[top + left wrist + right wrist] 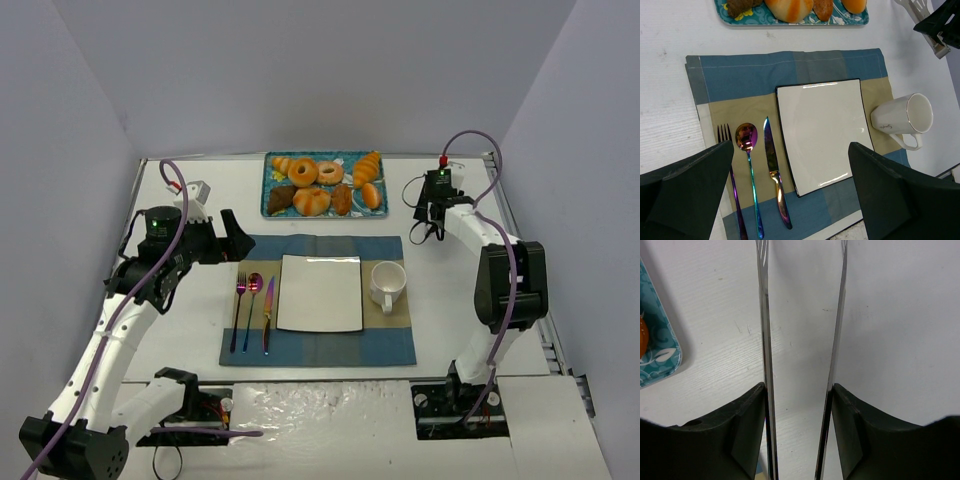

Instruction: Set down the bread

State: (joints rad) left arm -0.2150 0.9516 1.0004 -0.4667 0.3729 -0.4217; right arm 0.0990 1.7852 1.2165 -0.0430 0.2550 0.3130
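Observation:
The bread [371, 195] is a small golden-orange oval roll at the right end of the teal tray [345, 157], below a ridged croissant. The left wrist view cuts it off at the top edge [855, 4]. In the right wrist view only an orange sliver [642, 335] shows. My right gripper [432, 205] hovers right of the tray, its fingers [747, 415] pressed on a pair of metal tongs [765, 315] whose blades stand apart over bare table. My left gripper [235, 238] hangs open above the placemat's left side, nothing between its fingers [700, 170].
A white square plate [320, 292] lies on a blue and tan placemat [310, 246], with a white cup [387, 283] to its right and an iridescent fork, spoon and knife [254, 310] to its left. Doughnuts and other pastries [303, 172] fill the tray.

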